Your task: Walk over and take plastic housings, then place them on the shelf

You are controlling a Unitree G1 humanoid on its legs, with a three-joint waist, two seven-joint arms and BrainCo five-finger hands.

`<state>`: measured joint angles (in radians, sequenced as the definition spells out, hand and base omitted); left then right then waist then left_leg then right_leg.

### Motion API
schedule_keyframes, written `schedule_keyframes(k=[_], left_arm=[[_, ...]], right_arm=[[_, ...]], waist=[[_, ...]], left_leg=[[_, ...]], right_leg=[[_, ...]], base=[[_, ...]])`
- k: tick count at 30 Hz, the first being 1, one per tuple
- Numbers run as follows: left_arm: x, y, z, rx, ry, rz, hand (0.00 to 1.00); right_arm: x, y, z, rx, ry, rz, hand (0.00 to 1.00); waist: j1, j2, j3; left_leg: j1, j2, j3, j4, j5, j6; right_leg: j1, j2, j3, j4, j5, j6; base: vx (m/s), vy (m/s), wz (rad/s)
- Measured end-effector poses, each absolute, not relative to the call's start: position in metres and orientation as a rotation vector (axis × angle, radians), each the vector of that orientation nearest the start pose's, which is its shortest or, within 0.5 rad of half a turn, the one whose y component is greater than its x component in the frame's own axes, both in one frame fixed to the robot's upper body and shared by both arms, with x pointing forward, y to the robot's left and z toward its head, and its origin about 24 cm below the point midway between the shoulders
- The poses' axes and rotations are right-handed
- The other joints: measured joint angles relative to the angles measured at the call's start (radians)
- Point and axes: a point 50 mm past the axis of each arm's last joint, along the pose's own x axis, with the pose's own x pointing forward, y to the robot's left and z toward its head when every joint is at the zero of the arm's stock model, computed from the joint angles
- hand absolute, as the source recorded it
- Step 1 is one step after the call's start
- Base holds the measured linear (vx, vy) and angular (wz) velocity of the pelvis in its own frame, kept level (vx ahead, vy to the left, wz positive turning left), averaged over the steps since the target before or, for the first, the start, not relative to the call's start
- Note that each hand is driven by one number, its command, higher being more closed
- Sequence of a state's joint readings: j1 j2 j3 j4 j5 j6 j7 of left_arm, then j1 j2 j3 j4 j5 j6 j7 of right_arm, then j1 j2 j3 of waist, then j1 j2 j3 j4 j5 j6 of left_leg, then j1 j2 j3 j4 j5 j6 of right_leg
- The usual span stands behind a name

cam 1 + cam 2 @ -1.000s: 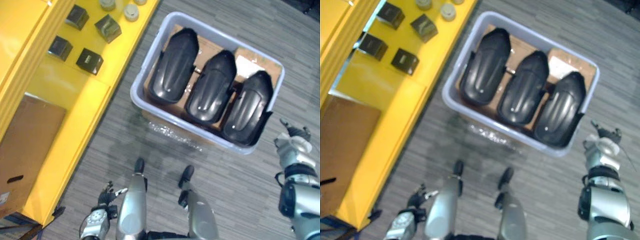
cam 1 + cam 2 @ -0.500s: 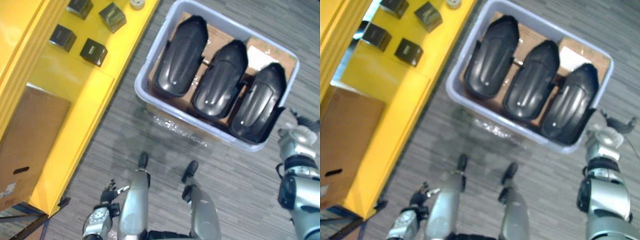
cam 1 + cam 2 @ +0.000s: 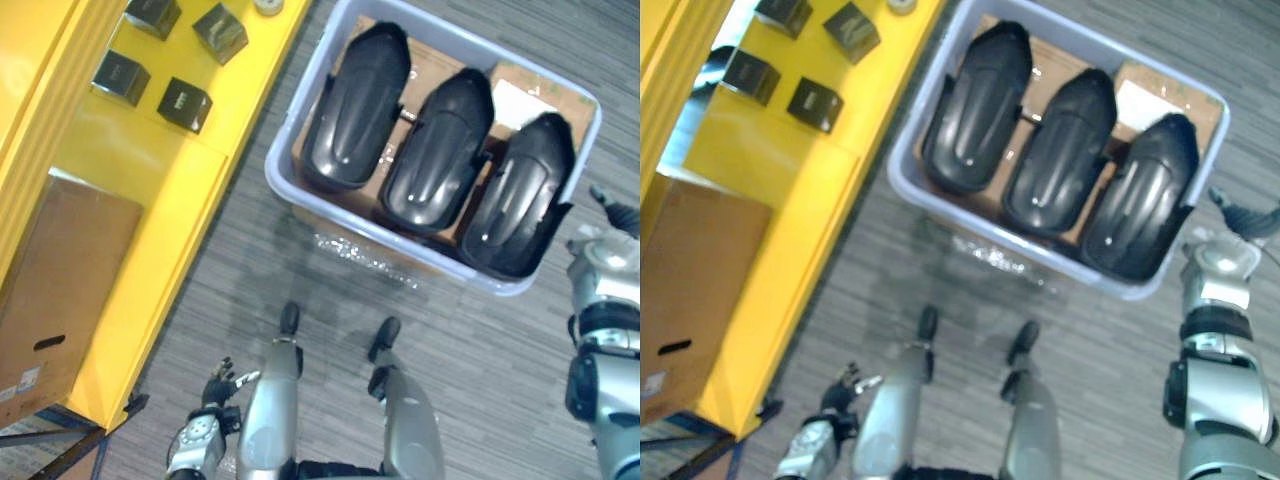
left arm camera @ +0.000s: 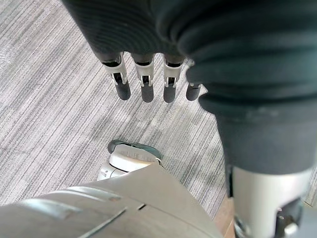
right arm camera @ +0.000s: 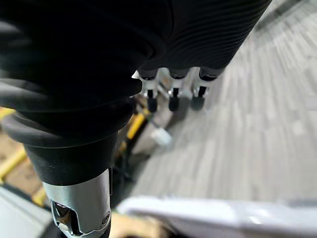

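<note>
Three housings (image 3: 357, 108) (image 3: 437, 150) (image 3: 518, 195) lie side by side in one bin (image 3: 298, 105), on a cardboard sheet (image 3: 520, 90). Their long axes are parallel and go from the bin's near wall to its far wall, leaning a little to the right. The bin stands raised above the floor (image 3: 480, 380), near the edge of the shelf (image 3: 150, 180). On the shelf are four small dark boxes (image 3: 185, 103) (one is partly cut off), one carton (image 3: 60, 290) and one round grey piece (image 3: 267, 6), mostly cut off. The left hand (image 4: 143, 82) hangs low over the floor, fingers straight, holding nothing. The right hand (image 5: 173, 84) is near the bin's right corner, fingers relaxed and empty.
</note>
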<state>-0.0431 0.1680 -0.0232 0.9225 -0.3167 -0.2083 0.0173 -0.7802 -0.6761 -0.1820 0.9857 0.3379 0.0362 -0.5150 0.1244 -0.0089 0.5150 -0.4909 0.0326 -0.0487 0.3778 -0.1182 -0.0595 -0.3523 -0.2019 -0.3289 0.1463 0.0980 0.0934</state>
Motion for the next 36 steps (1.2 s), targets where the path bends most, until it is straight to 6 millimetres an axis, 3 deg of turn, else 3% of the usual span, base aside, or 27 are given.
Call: schedule_keyframes(k=[4, 8, 13, 14, 23, 36], left_arm=[[0.182, 0.206, -0.115, -0.125, 0.653, 0.213, 0.00], [0.182, 0.198, -0.117, -0.139, 0.659, 0.193, 0.00], [0.180, 0.194, -0.118, -0.184, 0.659, 0.205, 0.00], [0.180, 0.193, -0.118, -0.202, 0.658, 0.210, 0.00], [0.180, 0.185, -0.118, -0.284, 0.627, 0.242, 0.00], [0.193, 0.179, -0.106, -0.348, 0.519, 0.257, 0.00]], right_arm=[[0.333, -0.372, 0.135, -0.048, 0.134, -0.960, 0.00], [0.331, -0.375, 0.129, -0.063, 0.215, -0.956, 0.00], [0.329, -0.387, 0.149, -0.124, 0.211, -0.981, 0.00], [0.328, -0.390, 0.153, -0.126, 0.214, -0.992, 1.00], [0.314, -0.411, 0.174, -0.219, 0.212, -1.090, 1.00], [0.312, -0.410, 0.169, -0.308, 0.221, -1.086, 1.00]], waist=[[0.004, 0.027, -0.001], [0.014, 0.072, 0.004], [0.029, 0.097, 0.001], [0.029, 0.105, 0.005], [0.034, 0.138, 0.016], [0.035, 0.137, 0.016]], left_leg=[[-0.006, -0.019, -0.009, -0.020, 0.020, 0.003], [-0.019, -0.029, -0.022, -0.019, 0.025, 0.006], [-0.041, -0.034, -0.024, -0.019, 0.030, 0.008], [-0.042, -0.036, -0.025, -0.017, 0.031, 0.009], [-0.112, -0.044, -0.041, 0.032, 0.029, 0.012], [-0.111, -0.019, -0.037, 0.029, 0.033, 0.003]], right_leg=[[-0.012, -0.017, -0.007, 0.004, -0.001, 0.001], [-0.016, -0.027, -0.022, 0.007, 0.000, 0.001], [-0.050, -0.037, -0.023, 0.031, -0.007, 0.007], [-0.050, -0.039, -0.025, 0.036, -0.010, 0.008], [-0.127, -0.062, -0.022, 0.119, -0.039, 0.008], [-0.172, -0.057, -0.011, 0.207, -0.085, -0.012]], base=[[0.00, 0.021, 0.13], [0.01, 0.027, 0.11], [0.00, 0.007, 0.01], [-0.01, 0.012, 0.05], [-0.03, 0.015, 0.05], [0.01, -0.019, -0.02]])
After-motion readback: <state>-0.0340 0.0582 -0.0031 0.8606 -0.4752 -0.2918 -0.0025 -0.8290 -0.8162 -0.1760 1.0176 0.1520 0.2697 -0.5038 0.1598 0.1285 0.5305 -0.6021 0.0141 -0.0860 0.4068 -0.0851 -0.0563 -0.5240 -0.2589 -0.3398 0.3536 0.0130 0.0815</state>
